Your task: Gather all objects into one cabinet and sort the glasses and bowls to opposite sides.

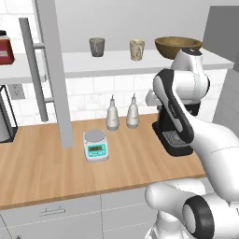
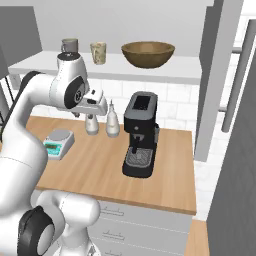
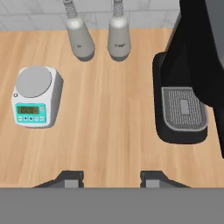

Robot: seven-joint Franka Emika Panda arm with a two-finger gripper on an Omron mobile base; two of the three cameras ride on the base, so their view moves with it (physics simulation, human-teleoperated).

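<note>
hand view shows the claw (image 3: 109, 179) spread and empty over the wooden desk (image 3: 109, 122); dark grey cup (image 1: 96, 46), cream cup (image 1: 137, 49) and wide brown wooden bowl (image 1: 178, 46) wait on the white shelf board (image 1: 93, 63); rise clear of the black coffee machine (image 2: 140, 135) first.

The arm's white elbow covers part of the dark grey cup (image 2: 70, 46) in the right base view. The coffee machine (image 1: 175, 135) is partly masked by the arm in the left base view. The red jar (image 1: 4, 49) is cut by the frame edge. The scale (image 3: 34, 96) display digits are unreadable.
</note>
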